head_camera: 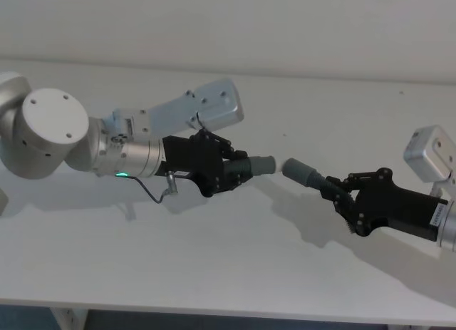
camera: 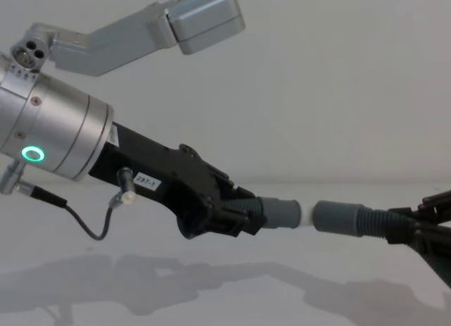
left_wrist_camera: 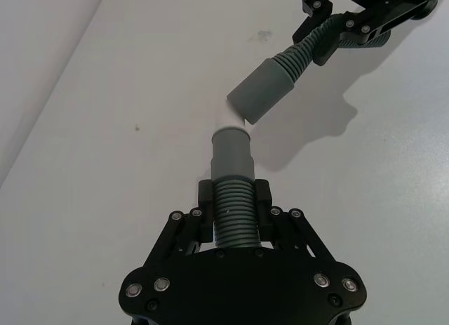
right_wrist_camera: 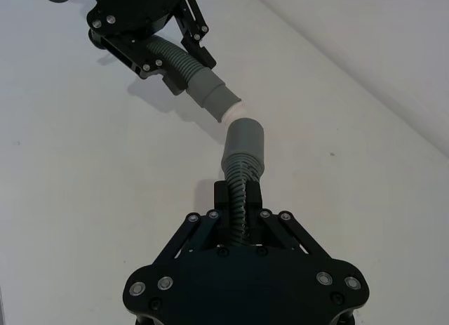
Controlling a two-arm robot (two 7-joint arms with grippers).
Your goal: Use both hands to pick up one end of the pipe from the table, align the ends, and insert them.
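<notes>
**Item 1.** Black angular plastic left gripper [head_camera: 239, 169] on a silver cylindrical wrist w/ green ring light [camera: 32, 154] and white "297-1" label [camera: 145, 179]. Posn: centre-left above the plain matte white table [head_camera: 214, 273], reaching toward the robot's right. Jaws clenched on the ribbed part of item 2.

**Item 2.** Left hose piece [left_wrist_camera: 233, 220]: short, dark grey, ribbed. Held off the table. Its smooth lighter grey left cuff [left_wrist_camera: 231, 155] sticks out past the fingertips and ends in a small white tip [right_wrist_camera: 233, 113].

**Item 3.** Black angular plastic right gripper [head_camera: 340, 191]. Posn: right side above the table, reaching toward the robot's left. Jaws clamped on the ribbed part of item 4.

**Item 4.** Right hose piece [right_wrist_camera: 238, 191]: short, dark grey, ribbed, w/ a slight bend. Also held off the table. Its smooth lighter grey right cuff [right_wrist_camera: 244, 146] faces item 2.

**Relation, items 2 and 4.** The cuffs face each other mouth to mouth near table centre. The white tip sits right at the right cuff's opening (can't tell if touching or just short of it). In both wrist views the cuff axes are at an angle, not in line. The grey parts stay apart.
</notes>
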